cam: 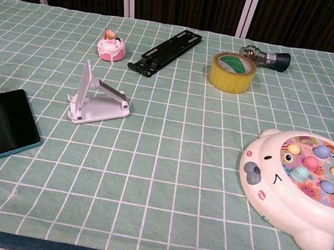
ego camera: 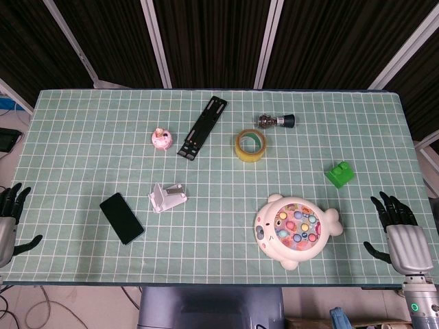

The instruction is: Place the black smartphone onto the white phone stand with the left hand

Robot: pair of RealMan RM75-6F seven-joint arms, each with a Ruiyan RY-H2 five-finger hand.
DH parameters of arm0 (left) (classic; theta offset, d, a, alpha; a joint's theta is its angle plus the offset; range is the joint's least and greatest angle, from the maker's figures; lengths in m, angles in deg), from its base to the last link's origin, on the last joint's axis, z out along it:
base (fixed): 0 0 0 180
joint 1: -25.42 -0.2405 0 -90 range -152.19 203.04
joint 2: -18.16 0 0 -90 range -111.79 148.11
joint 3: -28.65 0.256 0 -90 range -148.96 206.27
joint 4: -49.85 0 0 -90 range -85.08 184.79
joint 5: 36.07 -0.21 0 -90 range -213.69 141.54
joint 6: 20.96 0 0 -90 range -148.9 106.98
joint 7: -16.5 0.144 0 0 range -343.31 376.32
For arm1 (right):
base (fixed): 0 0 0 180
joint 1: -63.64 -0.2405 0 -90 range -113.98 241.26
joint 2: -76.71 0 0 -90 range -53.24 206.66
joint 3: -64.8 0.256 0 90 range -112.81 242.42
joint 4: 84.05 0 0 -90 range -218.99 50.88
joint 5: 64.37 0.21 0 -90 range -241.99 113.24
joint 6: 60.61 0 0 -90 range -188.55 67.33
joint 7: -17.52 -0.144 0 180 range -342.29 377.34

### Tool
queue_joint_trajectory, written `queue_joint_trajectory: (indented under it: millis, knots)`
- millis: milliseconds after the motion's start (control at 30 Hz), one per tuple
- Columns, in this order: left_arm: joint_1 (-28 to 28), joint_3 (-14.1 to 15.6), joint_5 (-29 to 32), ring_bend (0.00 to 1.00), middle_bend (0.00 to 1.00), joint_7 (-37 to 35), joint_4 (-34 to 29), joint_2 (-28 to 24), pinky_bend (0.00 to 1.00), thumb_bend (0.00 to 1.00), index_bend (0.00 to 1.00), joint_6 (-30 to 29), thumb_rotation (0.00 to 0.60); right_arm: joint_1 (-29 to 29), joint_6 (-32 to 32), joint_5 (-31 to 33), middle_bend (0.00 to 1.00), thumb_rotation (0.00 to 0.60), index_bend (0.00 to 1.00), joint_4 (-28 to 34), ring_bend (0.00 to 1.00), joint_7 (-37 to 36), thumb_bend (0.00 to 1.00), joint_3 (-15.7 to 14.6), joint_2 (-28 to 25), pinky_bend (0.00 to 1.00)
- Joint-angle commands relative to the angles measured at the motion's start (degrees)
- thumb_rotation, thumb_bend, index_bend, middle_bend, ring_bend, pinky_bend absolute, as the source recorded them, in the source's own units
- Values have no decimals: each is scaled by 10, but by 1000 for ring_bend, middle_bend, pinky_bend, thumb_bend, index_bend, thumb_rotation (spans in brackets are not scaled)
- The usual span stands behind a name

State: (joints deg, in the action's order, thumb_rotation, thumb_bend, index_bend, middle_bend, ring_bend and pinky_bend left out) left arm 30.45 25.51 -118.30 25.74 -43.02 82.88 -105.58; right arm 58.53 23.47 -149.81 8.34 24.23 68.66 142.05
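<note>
From the head view, the black smartphone (ego camera: 122, 218) is lying flat on the surface (ego camera: 82, 137), its long axis running diagonally, just left of the white phone stand (ego camera: 166, 197). The left hand (ego camera: 8, 218) is hanging off the surface's left edge, fingers (ego camera: 15, 197) spread and holding nothing, far nearer the phone than the right hand (ego camera: 401, 236), likewise empty and spread. Open cloth is lying between hand and phone.

From the chest view, no hand is showing; the smartphone (cam: 10, 122) is sitting near the left edge, the stand (cam: 96, 98) just beside it, backrest tilting upright.
</note>
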Motion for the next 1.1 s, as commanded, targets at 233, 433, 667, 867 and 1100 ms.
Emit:
queue_joint_trajectory:
  millis: [233, 433, 667, 867, 1100]
  knots:
    - [6, 2, -5, 0, 0, 9, -5, -4, 0, 86, 0, 10, 600, 0, -1, 3, 0, 600, 108, 2, 0, 1, 278, 1, -1, 134]
    - [34, 16, -31, 0, 0, 59, -5, -21, 0, 65, 0, 53, 600, -1, -1, 0, 0, 600, 108, -1, 0, -4, 278, 0, -1, 134]
    - [101, 18, -36, 0, 0, 162, -12, -35, 0, 65, 14, 156, 600, -2, -4, 2, 0, 600, 115, 0, 0, -4, 278, 1, -1, 134]
    - [152, 14, -22, 0, 41, 231, -10, -25, 0, 86, 63, 229, 600, -3, -6, 5, 0, 600, 117, 3, 0, -7, 279, 2, -3, 134]
    - [192, 14, 1, 0, 68, 289, -5, -4, 1, 115, 86, 285, 600, -3, -8, 6, 0, 600, 121, 0, 0, -13, 279, 2, -2, 134]
